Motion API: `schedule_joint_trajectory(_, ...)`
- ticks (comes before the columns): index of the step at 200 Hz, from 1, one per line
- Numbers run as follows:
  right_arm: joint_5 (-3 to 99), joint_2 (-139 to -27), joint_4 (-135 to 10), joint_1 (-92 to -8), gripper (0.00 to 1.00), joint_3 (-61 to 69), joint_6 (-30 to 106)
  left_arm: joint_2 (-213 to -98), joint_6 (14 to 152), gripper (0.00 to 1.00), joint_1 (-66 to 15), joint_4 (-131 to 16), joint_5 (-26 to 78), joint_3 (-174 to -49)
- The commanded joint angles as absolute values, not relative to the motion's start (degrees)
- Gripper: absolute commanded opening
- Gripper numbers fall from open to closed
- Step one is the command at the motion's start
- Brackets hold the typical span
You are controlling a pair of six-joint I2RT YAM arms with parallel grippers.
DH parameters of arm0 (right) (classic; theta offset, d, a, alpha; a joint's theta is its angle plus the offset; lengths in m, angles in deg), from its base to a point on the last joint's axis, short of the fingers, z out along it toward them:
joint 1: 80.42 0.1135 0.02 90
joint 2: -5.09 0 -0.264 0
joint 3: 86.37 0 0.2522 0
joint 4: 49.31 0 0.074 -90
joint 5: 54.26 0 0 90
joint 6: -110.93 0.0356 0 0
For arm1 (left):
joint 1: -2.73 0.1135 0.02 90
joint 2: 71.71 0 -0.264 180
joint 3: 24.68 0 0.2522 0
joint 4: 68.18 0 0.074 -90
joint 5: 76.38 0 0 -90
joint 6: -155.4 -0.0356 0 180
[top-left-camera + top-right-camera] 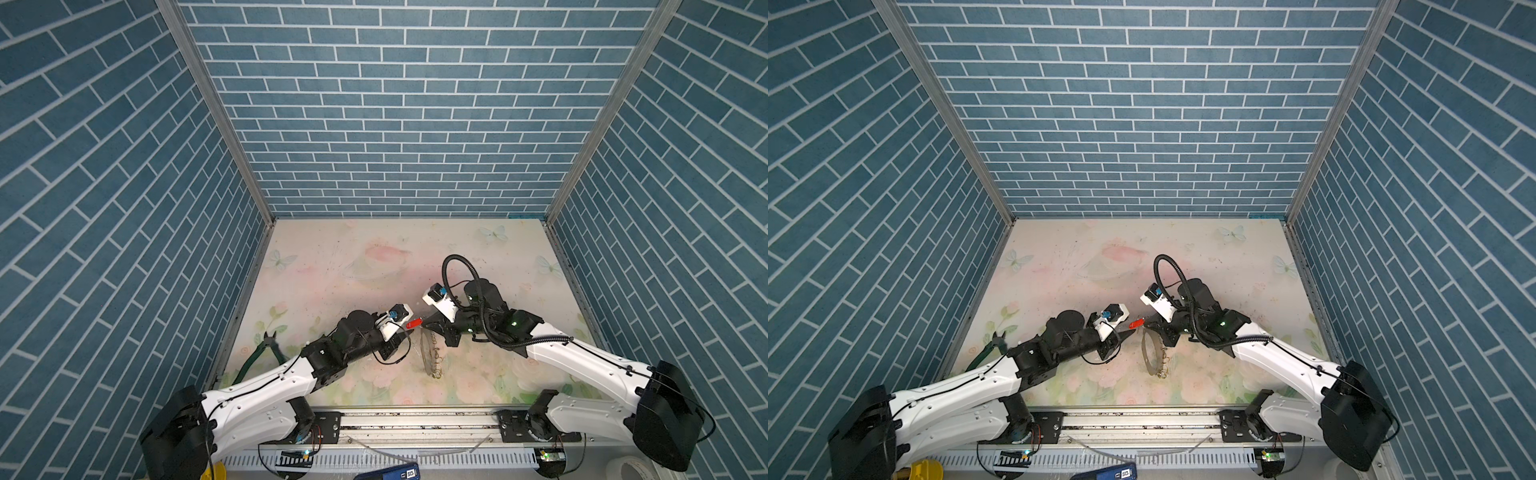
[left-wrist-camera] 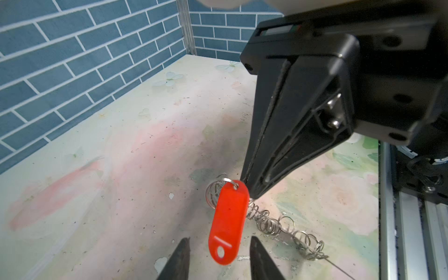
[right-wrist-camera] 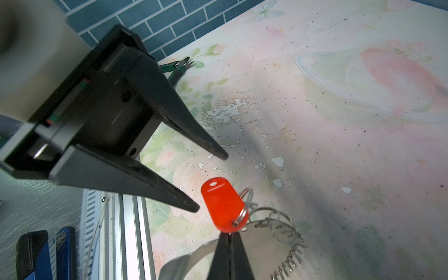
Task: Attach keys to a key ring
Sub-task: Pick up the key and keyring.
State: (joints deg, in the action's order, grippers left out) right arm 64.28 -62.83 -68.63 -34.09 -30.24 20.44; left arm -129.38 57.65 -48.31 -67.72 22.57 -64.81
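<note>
The orange-red key tag sticks out from the tips of my right gripper, its small metal loop at that end. My right gripper is shut on the key ring. The hoop hangs down to the table, fringed with small silver rings. I cannot tell whether the tag's edge is pinched too. My left gripper is open, one fingertip on each side of the tag's free end, with gaps on both sides. Both top views show the tag between the two grippers, above the hanging key ring.
Green-handled cutters lie at the table's left edge behind the left arm. A metal rail runs along the front edge. A blue device and a tape roll lie beyond it. Blue brick walls close in three sides.
</note>
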Motion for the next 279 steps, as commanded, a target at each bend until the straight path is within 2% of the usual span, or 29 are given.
schedule_joint_trajectory(1,65.73,-62.87,-69.31,-34.23,0.00,-28.40,18.09,-130.15,56.44,0.35,-48.82,-65.99,23.32,-66.70)
schedule_joint_trajectory(41,65.54,-63.02,-69.44,-34.27,0.00,-28.36,18.04,-130.43,56.35,0.25,-48.86,-65.84,22.54,-66.87)
schedule_joint_trajectory(78,65.83,-63.25,-69.90,-34.28,0.00,-28.13,17.95,-130.04,56.22,0.24,-48.81,-65.75,21.08,-66.70)
schedule_joint_trajectory(101,66.13,-63.86,-70.80,-34.18,0.00,-27.70,17.64,-129.72,56.77,0.29,-48.85,-66.43,20.01,-66.87)
schedule_joint_trajectory(182,68.26,-64.96,-71.32,-33.40,0.00,-27.00,17.43,-131.47,57.94,0.36,-48.86,-67.06,18.33,-68.15)
schedule_joint_trajectory(247,68.23,-64.57,-72.12,-33.23,0.00,-27.06,16.58,-132.89,58.90,0.36,-48.84,-64.85,17.42,-70.34)
schedule_joint_trajectory(279,67.58,-62.33,-69.62,-33.84,0.00,-29.33,16.59,-128.51,62.32,0.37,-48.83,-64.42,18.13,-68.57)
